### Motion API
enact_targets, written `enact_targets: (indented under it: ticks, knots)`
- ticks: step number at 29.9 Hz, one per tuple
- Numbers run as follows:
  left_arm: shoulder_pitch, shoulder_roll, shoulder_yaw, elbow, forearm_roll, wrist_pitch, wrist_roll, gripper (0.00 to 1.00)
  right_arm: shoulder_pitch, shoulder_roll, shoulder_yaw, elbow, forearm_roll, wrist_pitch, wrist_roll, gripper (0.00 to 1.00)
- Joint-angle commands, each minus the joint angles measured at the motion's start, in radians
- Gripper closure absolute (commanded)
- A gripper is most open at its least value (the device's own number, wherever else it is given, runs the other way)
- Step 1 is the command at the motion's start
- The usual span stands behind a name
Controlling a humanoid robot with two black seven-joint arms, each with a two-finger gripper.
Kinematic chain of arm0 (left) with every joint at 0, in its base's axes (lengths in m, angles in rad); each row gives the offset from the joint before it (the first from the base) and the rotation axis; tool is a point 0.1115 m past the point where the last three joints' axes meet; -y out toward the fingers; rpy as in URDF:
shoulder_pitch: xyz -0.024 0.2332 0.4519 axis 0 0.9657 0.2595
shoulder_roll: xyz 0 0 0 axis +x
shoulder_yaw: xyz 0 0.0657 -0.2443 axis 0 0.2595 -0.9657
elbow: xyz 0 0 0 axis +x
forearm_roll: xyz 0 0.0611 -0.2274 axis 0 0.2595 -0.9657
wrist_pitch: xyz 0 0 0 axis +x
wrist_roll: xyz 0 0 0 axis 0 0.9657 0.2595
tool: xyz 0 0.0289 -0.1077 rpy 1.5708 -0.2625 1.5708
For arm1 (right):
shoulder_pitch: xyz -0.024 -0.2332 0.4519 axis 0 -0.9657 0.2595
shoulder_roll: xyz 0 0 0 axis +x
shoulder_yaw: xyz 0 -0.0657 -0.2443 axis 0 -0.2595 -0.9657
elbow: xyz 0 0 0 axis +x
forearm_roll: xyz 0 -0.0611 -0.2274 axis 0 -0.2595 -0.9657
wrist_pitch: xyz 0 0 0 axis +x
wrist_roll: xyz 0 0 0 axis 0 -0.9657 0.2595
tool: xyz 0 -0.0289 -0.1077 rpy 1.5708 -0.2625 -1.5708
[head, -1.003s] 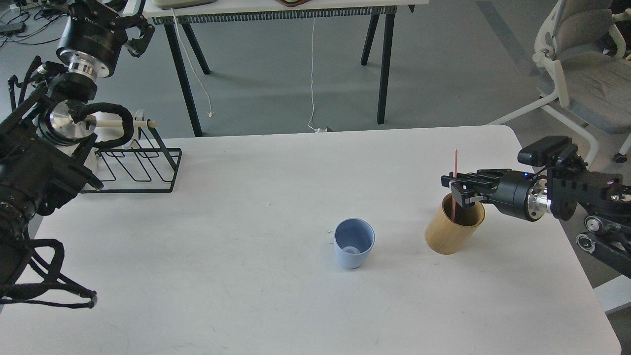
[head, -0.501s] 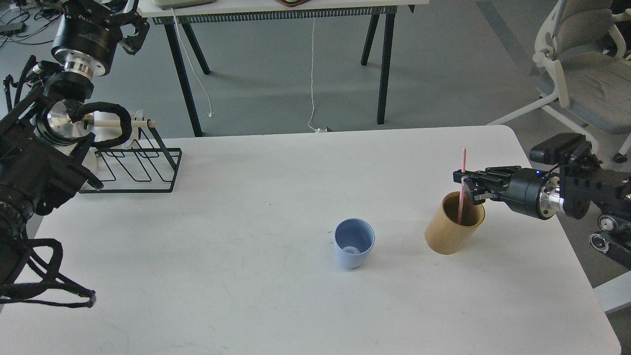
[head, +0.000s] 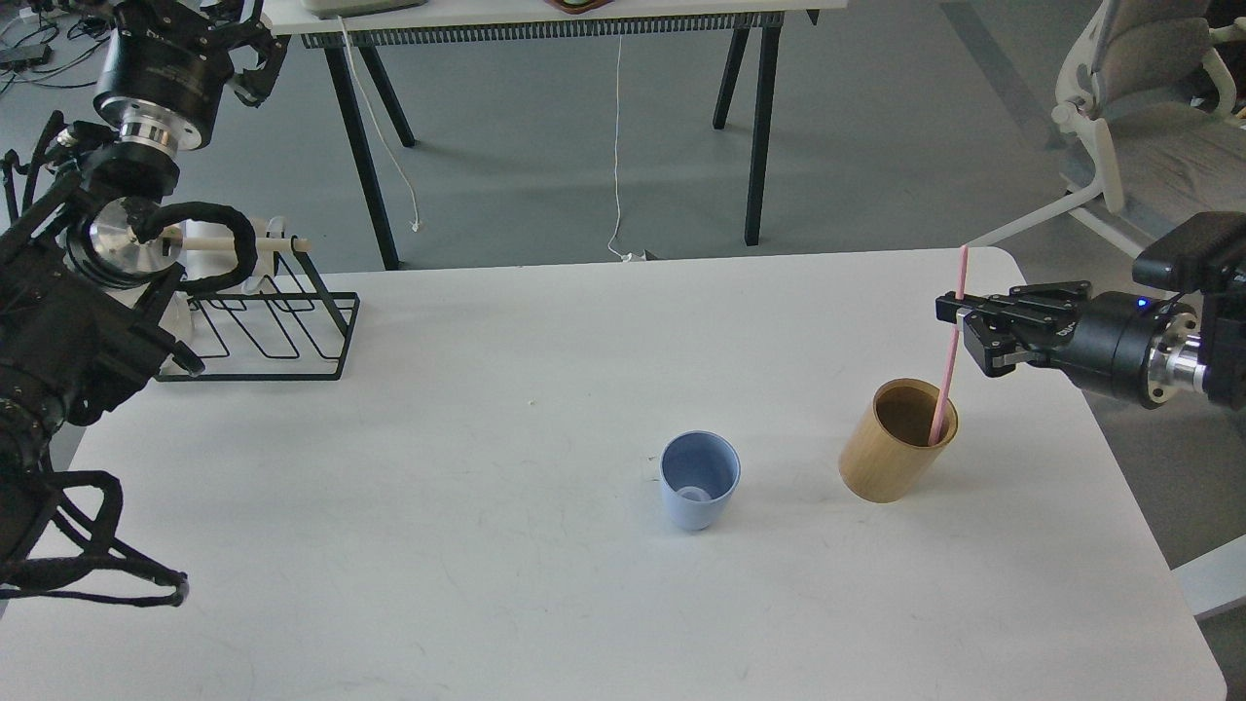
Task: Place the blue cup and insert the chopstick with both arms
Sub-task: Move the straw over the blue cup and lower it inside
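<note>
One job looks done and one is left: nearest us the blue cup point(head: 699, 479) stands upright and empty mid-table point(head: 487, 604), well clear of both arms, so the placing seems finished. Just beyond it to the right, the right gripper point(head: 959, 326) is clamped on the pink chopstick point(head: 946, 362), whose lower tip is still inside the wooden holder point(head: 896, 441), so carrying it over and dropping it into the cup remains. Far back on the left, past the black wire rack point(head: 268, 326), the left gripper point(head: 248, 44) is raised off the table, too dark to say whether its fingers are spread.
</note>
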Motion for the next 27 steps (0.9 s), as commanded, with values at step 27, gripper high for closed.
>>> enact_targets:
  ticks: [27]
  knots:
    - [-0.006, 0.005, 0.003, -0.001, 0.002, 0.0, 0.003, 0.01, -0.006, 0.344, 0.011, 0.146, -0.118, -0.039, -0.019, 0.99]
